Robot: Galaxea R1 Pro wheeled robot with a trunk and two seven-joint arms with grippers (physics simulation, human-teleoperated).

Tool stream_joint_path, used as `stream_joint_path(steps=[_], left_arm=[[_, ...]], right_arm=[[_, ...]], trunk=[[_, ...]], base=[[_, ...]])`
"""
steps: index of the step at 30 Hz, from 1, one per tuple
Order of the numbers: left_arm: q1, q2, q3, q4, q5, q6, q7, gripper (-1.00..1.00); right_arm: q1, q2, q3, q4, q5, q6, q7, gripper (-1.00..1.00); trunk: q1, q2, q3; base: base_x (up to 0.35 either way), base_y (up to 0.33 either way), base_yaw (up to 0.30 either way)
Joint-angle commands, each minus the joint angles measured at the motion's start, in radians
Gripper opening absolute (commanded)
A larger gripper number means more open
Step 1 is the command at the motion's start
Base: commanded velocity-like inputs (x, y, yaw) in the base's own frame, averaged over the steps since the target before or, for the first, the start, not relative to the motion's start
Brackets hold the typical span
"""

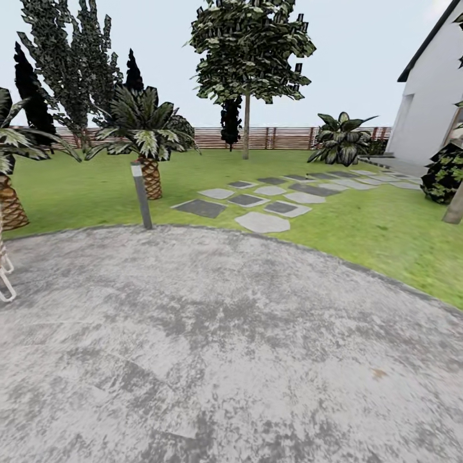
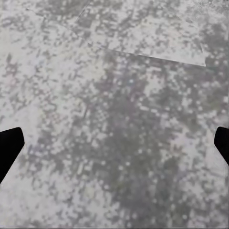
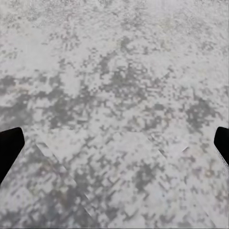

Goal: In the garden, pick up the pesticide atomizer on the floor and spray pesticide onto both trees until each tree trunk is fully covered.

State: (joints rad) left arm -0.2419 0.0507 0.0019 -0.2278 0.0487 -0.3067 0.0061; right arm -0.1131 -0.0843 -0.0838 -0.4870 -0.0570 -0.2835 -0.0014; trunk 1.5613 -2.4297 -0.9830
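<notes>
A tall tree (image 1: 246, 128) with a straight grey trunk and dark ragged foliage stands far off on the lawn, near the brown slat fence (image 1: 283, 137). A second grey-tan tree trunk (image 1: 454, 207) leans in at the right edge of the head view. The garden's green grass (image 1: 360, 225) carries grey stepping stones (image 1: 262, 222). My left gripper (image 2: 114, 148) is open over mottled grey paving, its dark fingertips (image 2: 9, 148) at the frame's sides. My right gripper (image 3: 114, 148) is open too, above the same paving, with nothing between its fingers.
I stand on a wide round grey paved area (image 1: 218, 347). A short grey bollard lamp (image 1: 141, 196) stands at its far rim, with a scaly-trunked palm (image 1: 151, 177) behind and another palm (image 1: 9, 199) at left. A white house wall (image 1: 431, 109) rises at right, and a leafy bush (image 1: 341, 138) grows by the fence.
</notes>
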Motion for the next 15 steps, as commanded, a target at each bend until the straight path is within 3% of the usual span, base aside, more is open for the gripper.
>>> stream_joint_path(steps=[1,15], left_arm=[[0.000,0.000,0.000,0.001,0.005,-0.003,0.000,1.00],[-0.001,0.000,0.000,0.001,0.005,-0.003,0.000,1.00]], right_arm=[[0.000,0.000,0.001,0.001,-0.006,-0.003,0.000,1.00],[0.000,0.000,0.001,0.001,-0.006,-0.003,0.000,1.00]], trunk=[[0.000,0.000,-0.001],[0.000,0.000,-0.005]], base=[[0.340,0.000,0.000],[0.340,0.000,0.000]])
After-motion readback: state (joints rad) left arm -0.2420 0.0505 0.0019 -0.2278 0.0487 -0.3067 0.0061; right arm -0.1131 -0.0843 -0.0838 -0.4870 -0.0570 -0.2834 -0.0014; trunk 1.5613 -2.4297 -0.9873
